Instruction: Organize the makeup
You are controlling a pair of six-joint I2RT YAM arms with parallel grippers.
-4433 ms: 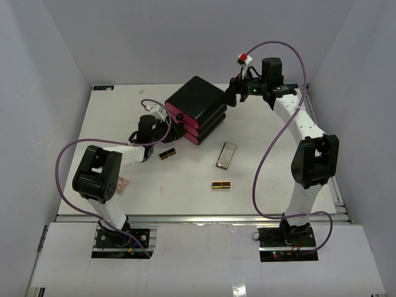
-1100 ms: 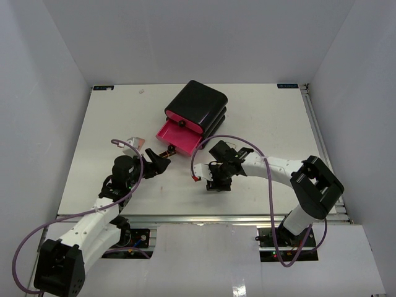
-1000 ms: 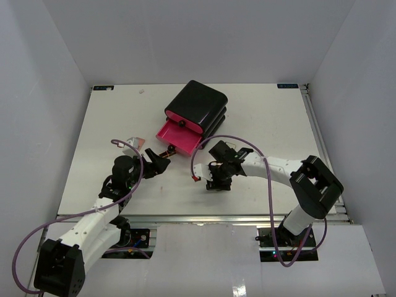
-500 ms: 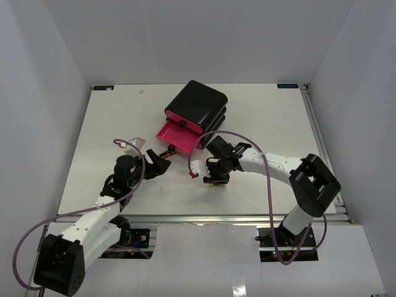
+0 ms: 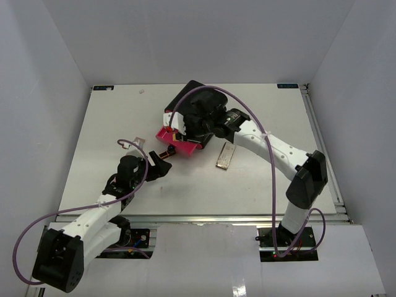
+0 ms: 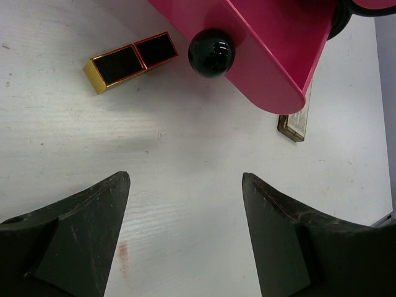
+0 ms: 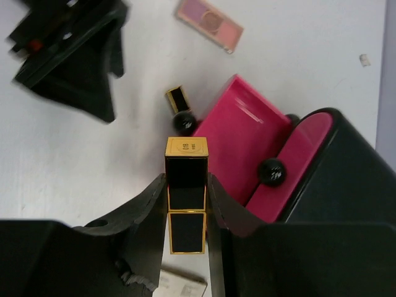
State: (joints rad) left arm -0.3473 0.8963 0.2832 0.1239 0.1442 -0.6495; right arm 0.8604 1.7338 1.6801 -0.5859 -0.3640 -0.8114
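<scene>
I count two black-and-gold lipsticks. The right end effector (image 7: 186, 180) is clamped on the first lipstick (image 7: 186, 204), its fingers narrow against the tube's two long sides and the gold-rimmed end pointing out past the tips. It hangs in the air at the black box (image 7: 346, 185), above the open drawer (image 7: 238, 142).

The second lipstick (image 6: 130, 60) lies flat on the table (image 5: 266, 124) near the front of that drawer, close to its round black knob (image 6: 211, 52). I cannot tell whether they touch.

I count one beige palette (image 5: 226, 156), flat on the table on the other side of the drawer. There is one pinkish piece (image 7: 208, 17), also on the table and farther out from the box than the second lipstick.

From the right wrist I make out two pink drawers and two black knobs; the lower drawer is pulled out.

The left end effector (image 6: 184, 185) sits low over the table, facing the drawer front. Its fingers are spread wide with nothing between them but bare table.
</scene>
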